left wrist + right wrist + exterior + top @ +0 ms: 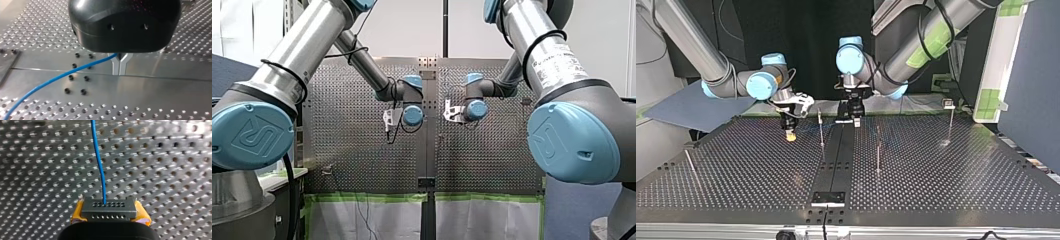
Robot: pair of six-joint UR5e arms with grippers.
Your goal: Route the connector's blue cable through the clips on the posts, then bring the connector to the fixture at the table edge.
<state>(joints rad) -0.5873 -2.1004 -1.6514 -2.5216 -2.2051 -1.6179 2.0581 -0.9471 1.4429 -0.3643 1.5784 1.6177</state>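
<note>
Pinching the dark connector point(109, 207) between yellow pads point(143, 214), the right jaws hold it over the perforated bench point(162, 170). Its blue cable point(100, 165) runs straight ahead. The left jaws' metal fingers point(116, 66) are pressed together on that cable. Only the top view shows thin posts point(879, 155), 1 standing between the 2 arms.

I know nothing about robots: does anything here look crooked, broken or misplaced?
Nothing stands out. My right gripper holds the dark grey connector block squarely between yellow pads, the thin blue cable leaves it unkinked, and my left gripper is shut on that cable. The metal posts stand upright.
</note>
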